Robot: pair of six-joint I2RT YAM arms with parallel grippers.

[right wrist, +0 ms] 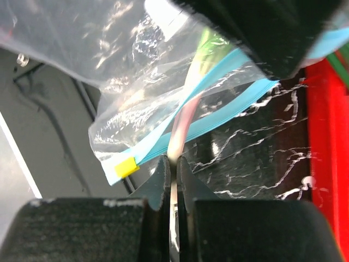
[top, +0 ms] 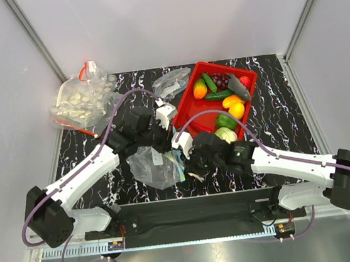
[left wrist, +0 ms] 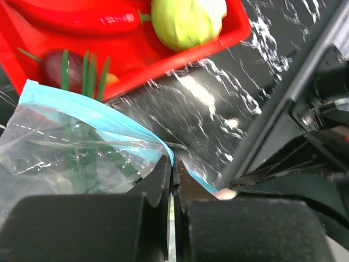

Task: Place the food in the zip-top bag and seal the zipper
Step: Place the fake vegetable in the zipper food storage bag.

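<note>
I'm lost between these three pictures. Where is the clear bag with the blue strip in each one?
Top external: zip-top bag at centre, between the two arms, below and left of the red tray.
Left wrist: bag at lower left, under the tray.
Right wrist: bag across the top and middle; tray at the right edge.
Shared landmark: the red tray.

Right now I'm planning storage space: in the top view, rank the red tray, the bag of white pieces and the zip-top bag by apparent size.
Largest to smallest:
1. red tray
2. bag of white pieces
3. zip-top bag, though it is crumpled, so it may look undersized.
</note>
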